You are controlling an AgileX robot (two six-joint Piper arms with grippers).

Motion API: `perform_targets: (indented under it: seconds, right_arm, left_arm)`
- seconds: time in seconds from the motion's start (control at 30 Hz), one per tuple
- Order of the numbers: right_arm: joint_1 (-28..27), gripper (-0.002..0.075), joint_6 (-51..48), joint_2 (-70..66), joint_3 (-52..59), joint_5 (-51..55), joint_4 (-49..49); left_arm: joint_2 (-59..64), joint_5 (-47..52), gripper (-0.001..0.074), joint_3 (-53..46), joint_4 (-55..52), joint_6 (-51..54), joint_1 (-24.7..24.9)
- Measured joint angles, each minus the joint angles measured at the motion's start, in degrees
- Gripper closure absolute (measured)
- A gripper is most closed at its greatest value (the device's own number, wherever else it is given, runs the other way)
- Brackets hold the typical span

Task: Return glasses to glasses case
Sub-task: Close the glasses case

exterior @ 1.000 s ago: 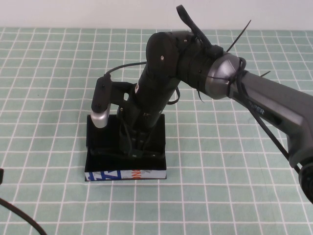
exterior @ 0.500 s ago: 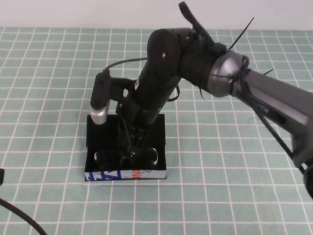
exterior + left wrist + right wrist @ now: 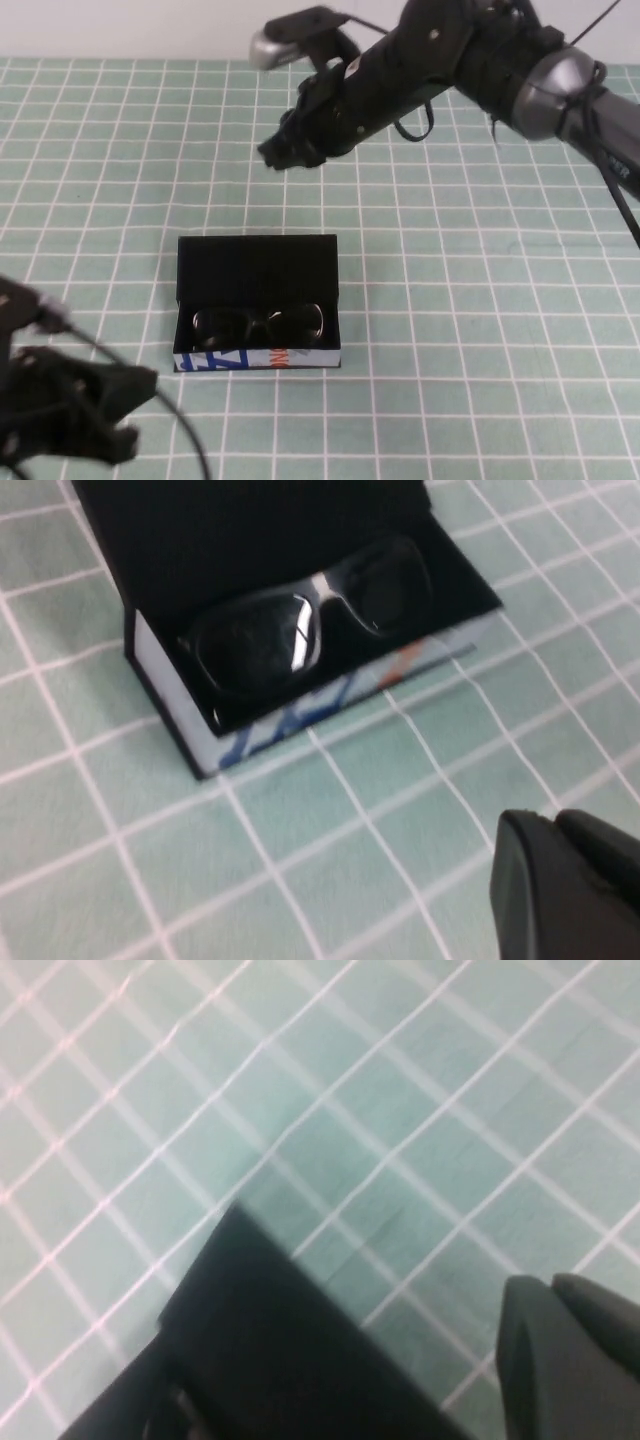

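Observation:
The black glasses case [image 3: 257, 268] sits open on the green grid mat, lid flap standing at the back, its white front edge printed blue and orange. The black glasses [image 3: 259, 322] lie inside it, lenses up. My right gripper [image 3: 284, 151] is shut and empty, raised well behind the case. My left gripper [image 3: 133, 392] is shut and empty at the near left, short of the case. The left wrist view shows the glasses [image 3: 300, 632] in the case [image 3: 262, 742] beyond the left gripper [image 3: 562, 865]. The right wrist view shows the case's back [image 3: 270, 1345] and the right gripper [image 3: 560, 1330].
A green mat with a white grid [image 3: 470, 330] covers the table. A white wall [image 3: 120, 25] runs along the far edge. My right arm [image 3: 520, 70] reaches in from the far right, above the mat.
My right gripper let go of the glasses inside the case, then rose and pulled back to the far side. My left arm has come into view at the near left.

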State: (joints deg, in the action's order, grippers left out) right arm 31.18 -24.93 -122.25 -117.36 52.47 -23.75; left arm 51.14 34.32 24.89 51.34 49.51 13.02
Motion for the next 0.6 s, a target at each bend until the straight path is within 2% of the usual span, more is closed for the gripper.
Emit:
perform_targets:
  seconds: [0.33, 0.6]
  right_arm:
    - [-1.4, 0.0737, 1.1, -5.4, -0.2, -1.3, -2.1]
    - [-4.4, 0.0737, 1.1, -9.0, -0.2, -1.3, -3.2]
  left_arm:
    - [24.6, -2.3, 0.0737, -0.1, 33.1, 30.9, 0.0]
    - [34.0, -1.9, 0.0737, -0.1, 45.1, 43.5, 0.0]
